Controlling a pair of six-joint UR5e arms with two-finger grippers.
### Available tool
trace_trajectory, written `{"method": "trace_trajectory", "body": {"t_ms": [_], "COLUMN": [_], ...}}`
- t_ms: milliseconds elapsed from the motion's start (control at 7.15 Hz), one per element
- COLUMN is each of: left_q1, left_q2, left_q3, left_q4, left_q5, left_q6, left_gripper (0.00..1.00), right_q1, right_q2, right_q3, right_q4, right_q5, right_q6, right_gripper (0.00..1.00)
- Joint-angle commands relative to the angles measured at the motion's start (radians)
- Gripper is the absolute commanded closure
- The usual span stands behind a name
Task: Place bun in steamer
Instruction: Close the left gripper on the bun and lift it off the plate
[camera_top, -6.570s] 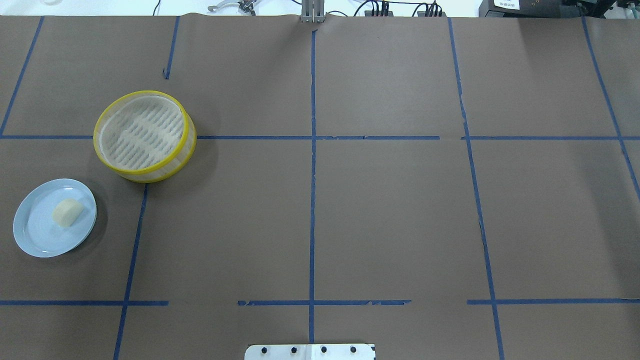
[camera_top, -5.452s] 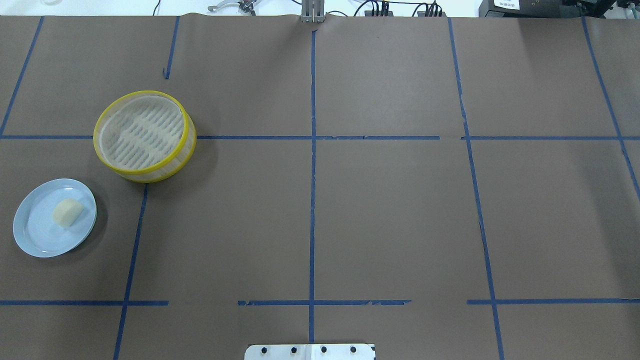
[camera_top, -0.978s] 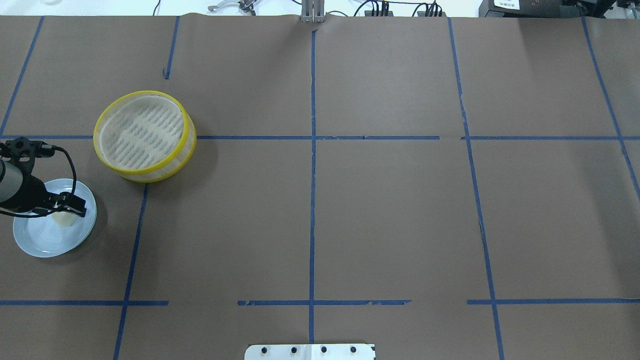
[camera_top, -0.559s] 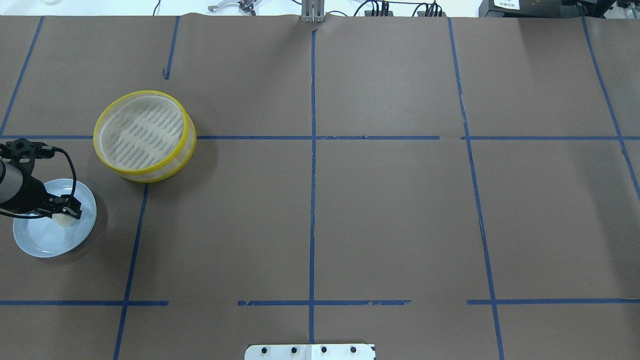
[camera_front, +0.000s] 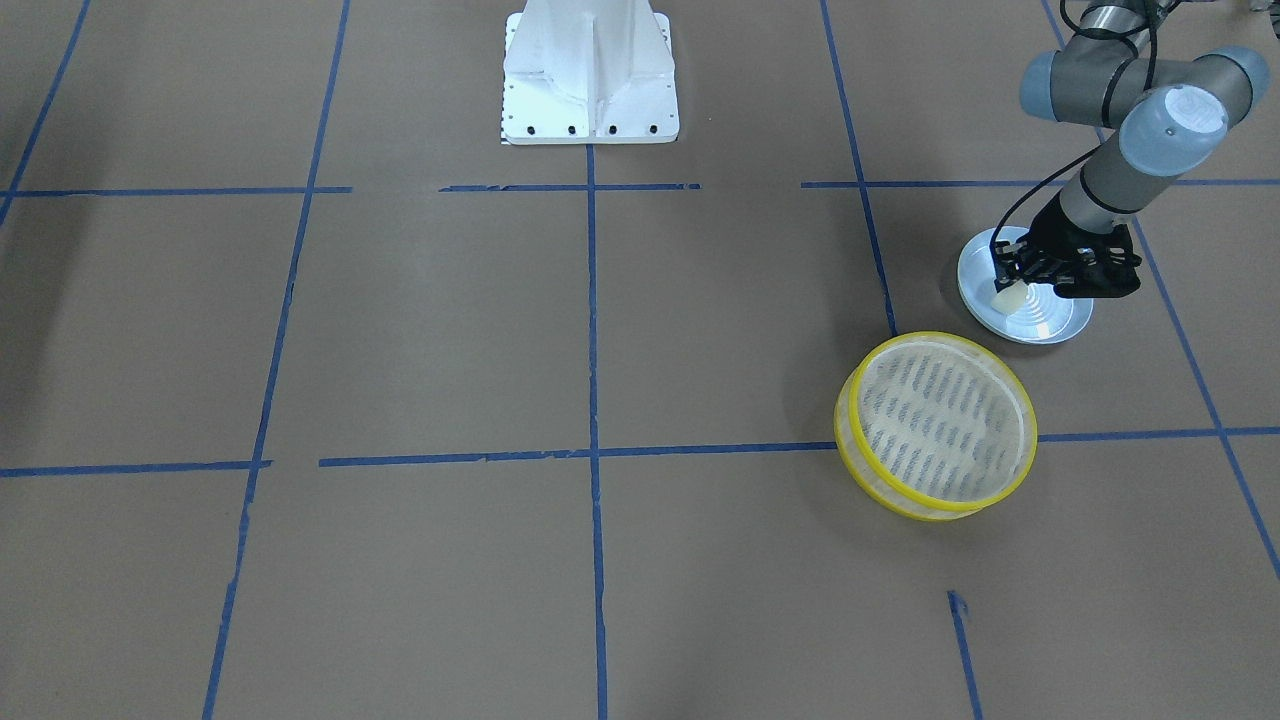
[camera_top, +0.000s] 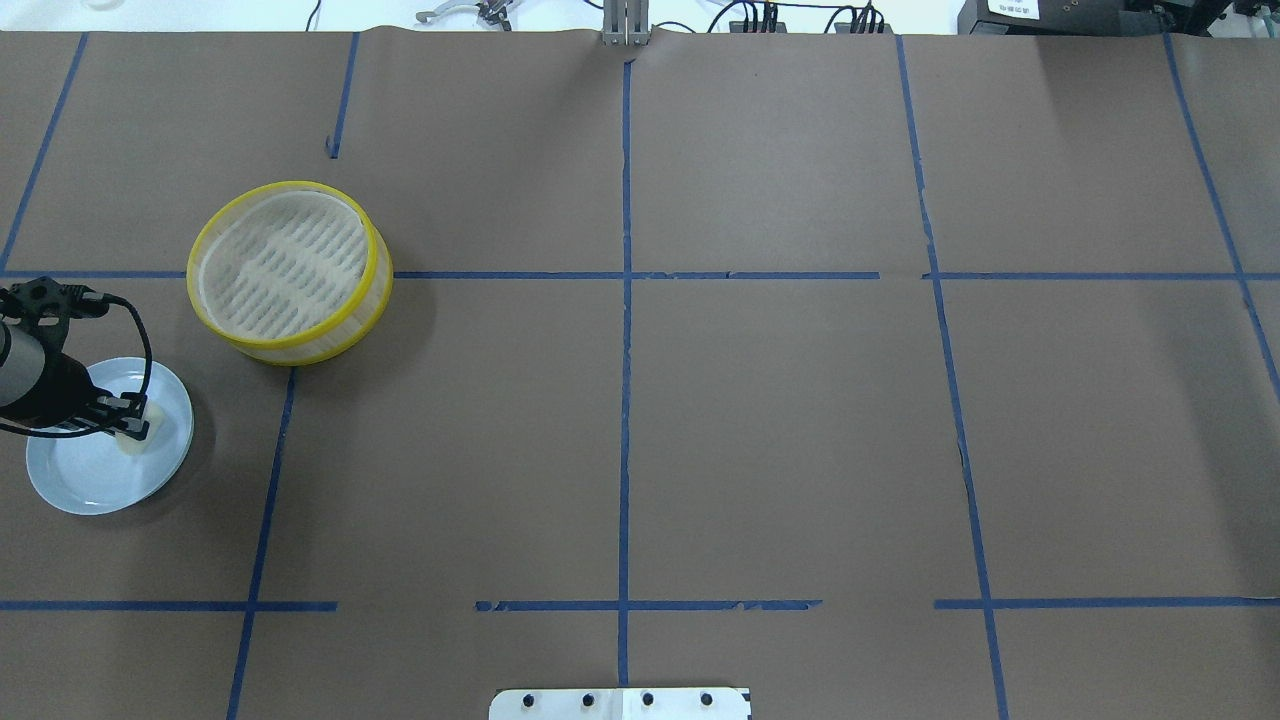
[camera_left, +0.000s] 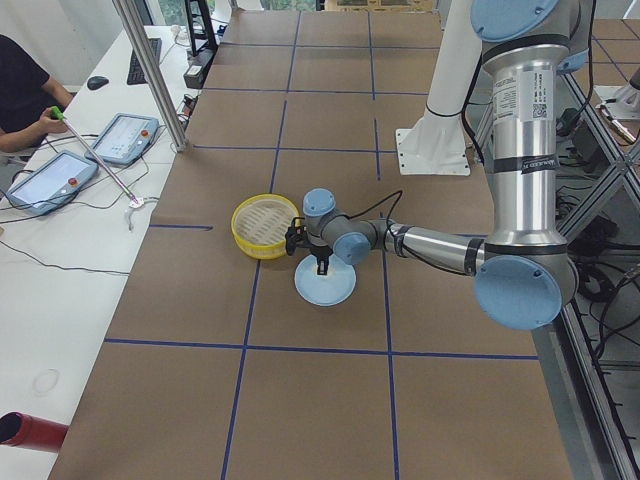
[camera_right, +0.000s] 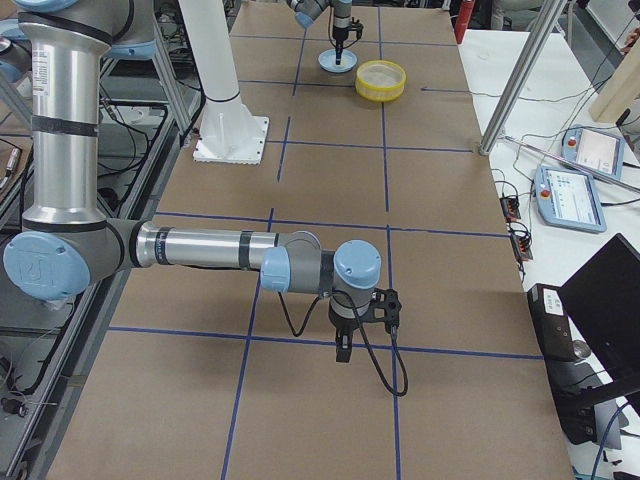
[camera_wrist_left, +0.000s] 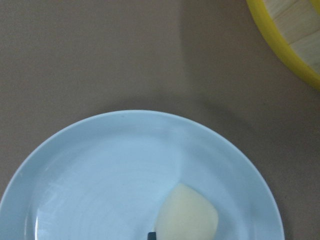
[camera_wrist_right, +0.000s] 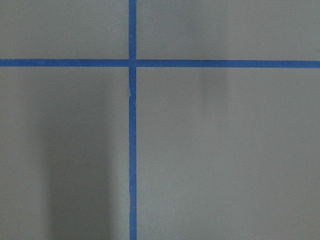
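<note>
Half of bun (camera_wrist_left: 187, 216) cut off at left wrist view's lower edge; only sliver of one dark finger shows beside it. Left gripper (camera_top: 133, 420) fingers pinch bun from two sides, bun low on pale blue plate (camera_top: 75, 485). Right gripper (camera_right: 343, 348) shows from side only: finger state cannot tell. Steamer (camera_top: 289, 270) near plate, not touching. Steamer round, yellow rims, slotted pale base; bun smooth matte cream; table (camera_top: 780, 430) brown paper, blue tape lines (camera_top: 625, 400).

Matte brown paper over table (camera_top: 780, 420), faintly creased, with blue tape lines (camera_top: 625, 400), edges ragged in spots. Glossy pale-blue glaze on plate (camera_wrist_left: 100, 170), catching light. On plate: bun (camera_wrist_left: 187, 217), smooth, matte cream. Beside plate: steamer (camera_wrist_left: 282, 45), smooth yellow plastic-looking rims, translucent beige wall.
</note>
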Motion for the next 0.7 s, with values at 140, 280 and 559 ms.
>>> {"method": "trace_trajectory", "body": {"t_ms": [140, 280, 559], "left_q1": [-0.012, -0.014, -0.16], "left_q2": [0.015, 0.026, -0.021], "left_q3": [-0.062, -0.124, -0.259], "left_q4": [0.007, 0.057, 0.418], "left_q5": [-0.003, -0.005, -0.003], "left_q6": [0.002, 0.003, 0.288], "left_gripper": [0.78, 0.79, 0.8], "right_q1": [0.001, 0.0, 0.0], "right_q2": [0.0, 0.0, 0.0], "right_q3": [0.0, 0.0, 0.0], "right_q4": [0.0, 0.0, 0.0], "right_q5": [0.0, 0.0, 0.0], "right_q6": [0.0, 0.0, 0.0], "right_gripper": [0.0, 0.0, 0.0]}}
